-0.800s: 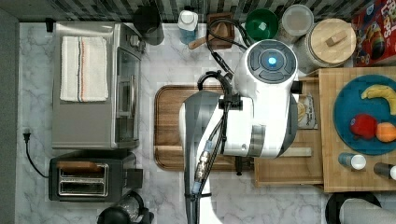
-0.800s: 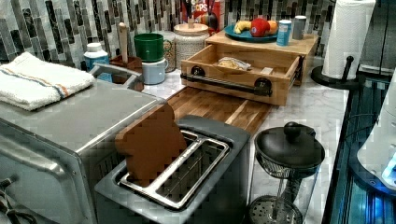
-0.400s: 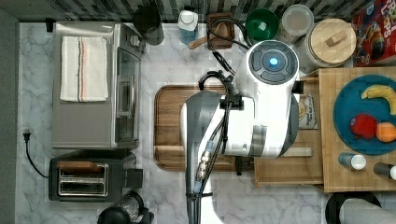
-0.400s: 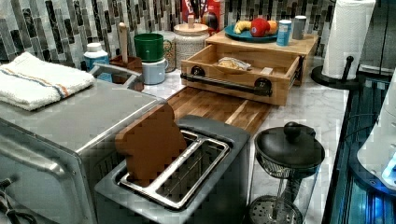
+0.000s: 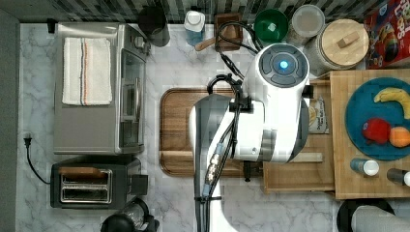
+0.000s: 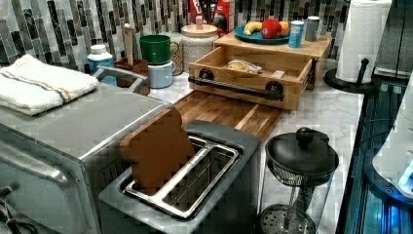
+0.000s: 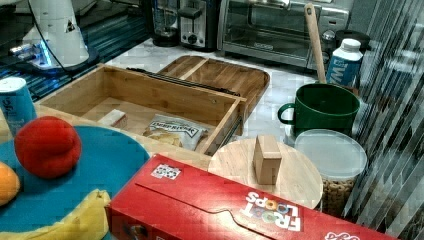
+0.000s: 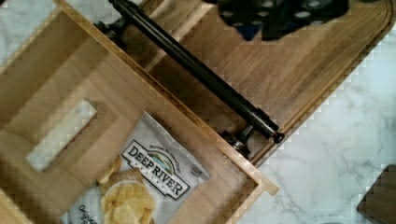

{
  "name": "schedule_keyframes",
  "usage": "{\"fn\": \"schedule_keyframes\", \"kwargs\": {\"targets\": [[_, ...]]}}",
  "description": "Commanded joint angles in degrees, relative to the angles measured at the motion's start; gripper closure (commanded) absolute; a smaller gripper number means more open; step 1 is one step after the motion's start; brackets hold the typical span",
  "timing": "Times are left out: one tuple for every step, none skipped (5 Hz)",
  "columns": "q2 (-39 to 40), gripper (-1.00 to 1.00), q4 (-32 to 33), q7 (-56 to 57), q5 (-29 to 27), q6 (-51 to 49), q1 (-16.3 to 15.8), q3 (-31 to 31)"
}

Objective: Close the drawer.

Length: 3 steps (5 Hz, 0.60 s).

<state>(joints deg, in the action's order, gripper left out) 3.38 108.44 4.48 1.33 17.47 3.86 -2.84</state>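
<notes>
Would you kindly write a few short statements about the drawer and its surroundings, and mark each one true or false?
1. The drawer stands pulled open. True.
2. A bag of chips lies inside the drawer. True.
3. The drawer's handle is a round white knob. False: it is a long dark bar across the front panel.
4. The drawer is open over the dark wooden tray. True.
5. The blue plate of fruit sits inside the drawer. False: it rests on the light wood top above it.
6. The toaster is empty. False: a brown slice stands in one slot.
</notes>
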Motion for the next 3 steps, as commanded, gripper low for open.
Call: {"fn": "schedule_keyframes", "kwargs": {"targets": [[-6.5, -1.0, 11.7, 6.5, -5.6, 4.5, -2.6, 2.8], [-7.3, -0.95, 16.9, 11.1, -7.3, 10.2, -3.7, 3.9], [-7.8, 1.0, 20.6, 13.7, -7.8, 14.5, -4.5, 5.8]]}}
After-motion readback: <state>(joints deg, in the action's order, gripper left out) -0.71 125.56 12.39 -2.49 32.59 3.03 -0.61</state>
